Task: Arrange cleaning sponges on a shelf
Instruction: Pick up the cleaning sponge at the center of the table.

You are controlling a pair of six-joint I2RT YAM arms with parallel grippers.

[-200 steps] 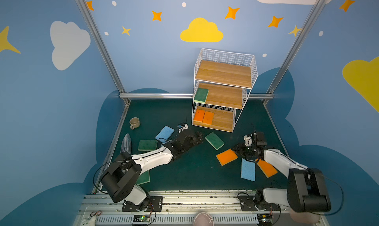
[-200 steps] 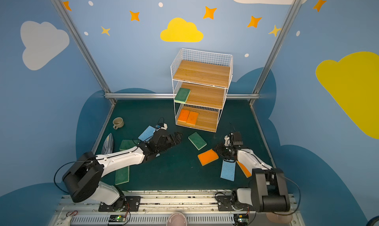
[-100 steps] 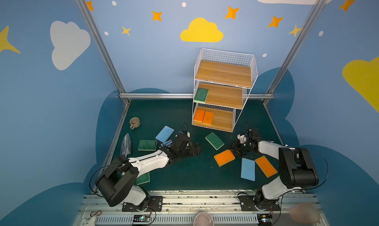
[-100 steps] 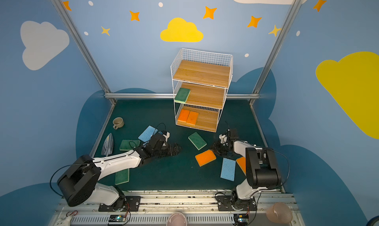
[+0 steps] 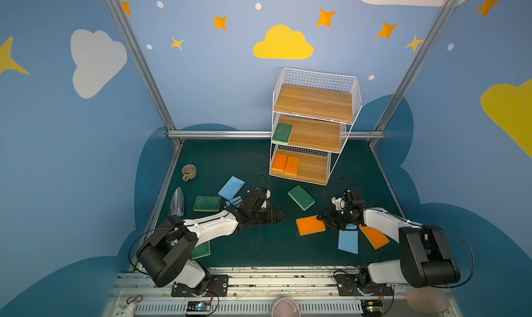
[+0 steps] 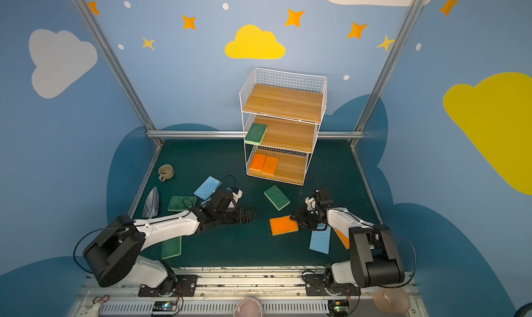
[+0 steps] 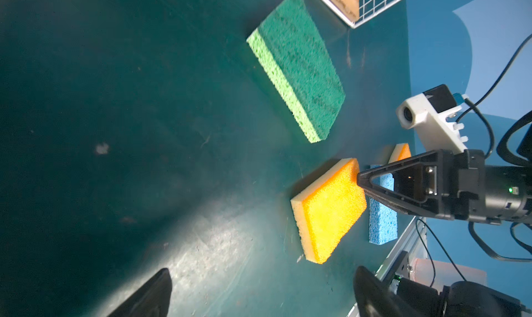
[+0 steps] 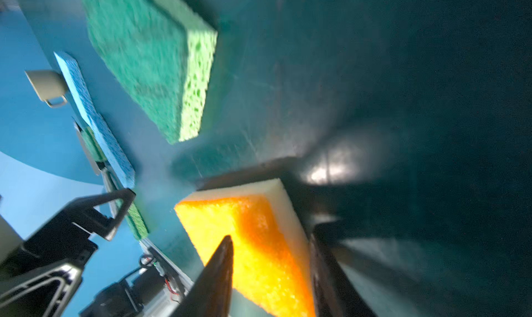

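Right now the right gripper (image 5: 321, 217) sits low over the mat (image 5: 259, 169) with its jaws partly apart, straddling one end of an orange sponge (image 5: 310, 225). In the right wrist view one finger (image 8: 221, 266) lies over the orange top and its partner runs along the pale yellow side. Whether they actually press the sponge cannot be told. The rest of that sponge stretches away from the fingertips, toward the left gripper (image 5: 280, 215). Directly behind the right gripper, partly under its wrist, lies a blue sponge (image 5: 347, 242). Beside that, under the arm, is a second orange sponge (image 5: 374, 238).

The left gripper is low over the mat with its jaws spread wide. It points at the orange sponge, which lies near its tips but apart from them. Off to one side of both grippers, between them and the shelf (image 5: 313, 104), a green sponge (image 5: 301, 197) lies flat, dark face up. The shelf stands well beyond the two grippers — its middle board carries a shelved green sponge (image 5: 282, 133) at one end, and its bottom board two orange sponges (image 5: 279, 162) side by side, touching. Behind the left gripper, beside its arm, lie a light blue sponge (image 5: 231, 187) and a second green sponge (image 5: 206, 203) — farther off are a beige mug (image 5: 189, 172) and a metal trowel (image 5: 177, 202).
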